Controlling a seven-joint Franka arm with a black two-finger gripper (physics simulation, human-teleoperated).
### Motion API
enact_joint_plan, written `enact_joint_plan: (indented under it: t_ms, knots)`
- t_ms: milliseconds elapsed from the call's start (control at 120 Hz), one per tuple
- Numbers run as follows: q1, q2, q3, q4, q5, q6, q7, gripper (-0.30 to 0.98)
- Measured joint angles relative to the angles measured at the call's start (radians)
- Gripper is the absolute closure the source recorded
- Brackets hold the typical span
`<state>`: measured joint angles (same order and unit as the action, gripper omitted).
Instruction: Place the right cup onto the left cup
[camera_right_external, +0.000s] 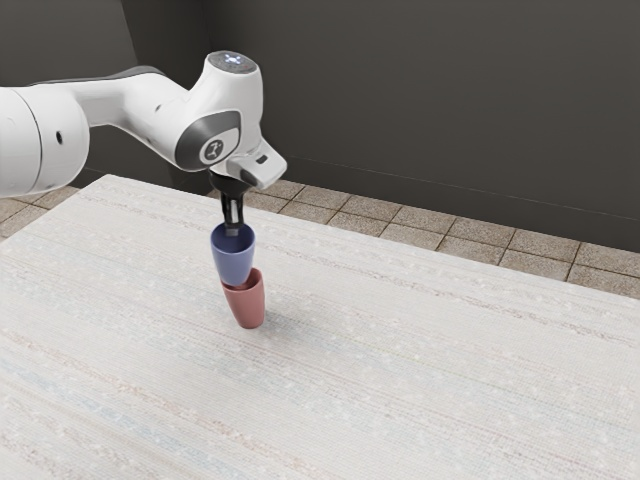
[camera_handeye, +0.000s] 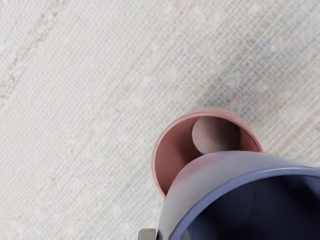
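Though conical, round-rimmed blue cup (camera_right_external: 234, 264).

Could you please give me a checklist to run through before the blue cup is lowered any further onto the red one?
1. Grip: ok. The gripper is shut on the wall of the blue cup, one finger inside and one outside.
2. Blue cup's mouth facing up: ok.
3. Red cup standing upright on the table: ok.
4. Red cup's inside empty: cannot tell. The blue cup covers part of its mouth in the wrist view.
5. Blue cup centred over the red one: cannot tell. The views overlap them, but don't settle the alignment.
6. Blue base clear of the red rim: cannot tell.
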<state>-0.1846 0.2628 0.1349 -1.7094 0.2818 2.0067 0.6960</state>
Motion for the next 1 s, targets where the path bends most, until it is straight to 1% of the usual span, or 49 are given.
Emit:
enact_joint_plan:
  t_ms: [233,475,717,892,1000]
  knots:
    - [0.001,0.042,0.0,0.054,-0.006,0.0,0.022,0.79]
    - [0.006,0.073,0.0,0.056,-0.053,0.002,0.039,0.79]
    - [0.03,0.087,0.0,0.054,-0.067,0.006,0.05,0.79]
    - [0.031,0.083,-0.001,0.056,-0.074,0.0,0.059,0.41]
    - [0.031,0.042,-0.001,0.058,-0.085,-0.021,0.064,0.24]
